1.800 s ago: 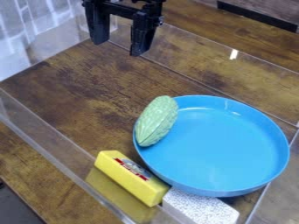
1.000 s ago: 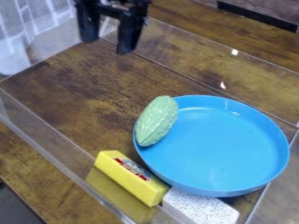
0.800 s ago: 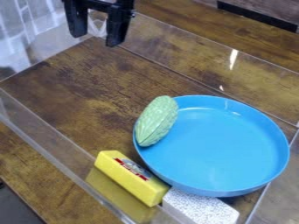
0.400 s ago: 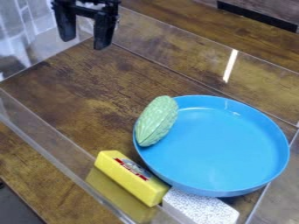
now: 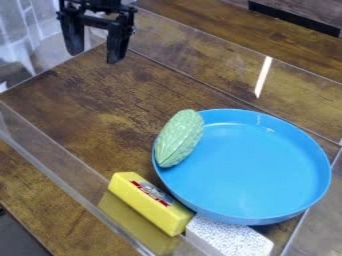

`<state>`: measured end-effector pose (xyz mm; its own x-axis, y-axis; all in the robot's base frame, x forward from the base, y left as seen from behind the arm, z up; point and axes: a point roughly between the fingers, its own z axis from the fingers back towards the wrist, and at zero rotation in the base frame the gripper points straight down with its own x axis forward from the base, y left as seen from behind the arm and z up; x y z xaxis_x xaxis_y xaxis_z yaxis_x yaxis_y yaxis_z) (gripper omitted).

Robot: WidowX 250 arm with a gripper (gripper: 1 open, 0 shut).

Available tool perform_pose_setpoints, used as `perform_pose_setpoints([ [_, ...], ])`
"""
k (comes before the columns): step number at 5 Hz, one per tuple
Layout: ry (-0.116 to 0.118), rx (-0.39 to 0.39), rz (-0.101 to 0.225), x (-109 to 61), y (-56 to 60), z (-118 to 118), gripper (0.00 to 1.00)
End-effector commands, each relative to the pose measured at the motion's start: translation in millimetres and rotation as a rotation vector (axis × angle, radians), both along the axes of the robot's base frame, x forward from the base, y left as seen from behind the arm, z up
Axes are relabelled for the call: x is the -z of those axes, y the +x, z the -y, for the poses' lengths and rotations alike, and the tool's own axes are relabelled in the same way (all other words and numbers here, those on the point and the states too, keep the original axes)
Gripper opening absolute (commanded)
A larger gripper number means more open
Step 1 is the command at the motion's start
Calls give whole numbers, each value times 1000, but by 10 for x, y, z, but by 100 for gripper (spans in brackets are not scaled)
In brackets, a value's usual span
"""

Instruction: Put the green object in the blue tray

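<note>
The gripper (image 5: pixel 96 42) hangs at the top left of the view, above the dark wooden table (image 5: pixel 120 110), its two black fingers pointing down and spread apart with nothing between them. Well below and to the right of the jaws lies the green object (image 5: pixel 178 137), a pale oval with a bumpy ridged skin. Its long axis runs steeply, from a pointed lower end nearer the front to a rounded upper end tipped slightly right, so the point faces toward the front edge. It leans on the left rim of the blue tray (image 5: pixel 254 166), partly over the rim and partly inside the tray. The tray's flat blue floor is bare from the object across to its far rim. Straight below the object, further from the jaws, a yellow block (image 5: pixel 146 202) touches the tray's front rim, with a white speckled sponge (image 5: pixel 225 238) beside it at the bottom edge. Between the jaws and the object stretches bare wood, bordered by clear plastic walls (image 5: pixel 54 160).
</note>
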<state>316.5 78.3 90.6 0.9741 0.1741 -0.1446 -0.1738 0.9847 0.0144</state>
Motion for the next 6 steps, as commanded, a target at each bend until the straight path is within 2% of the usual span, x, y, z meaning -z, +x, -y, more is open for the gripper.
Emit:
perform_pose_setpoints([
  [1,12,-45,65,-148,113,25,100],
  [3,6,18,58,94,125,29,100],
  [5,2,37,55,89,42,-110,100],
  [6,2,18,54,91,60,-55,100],
])
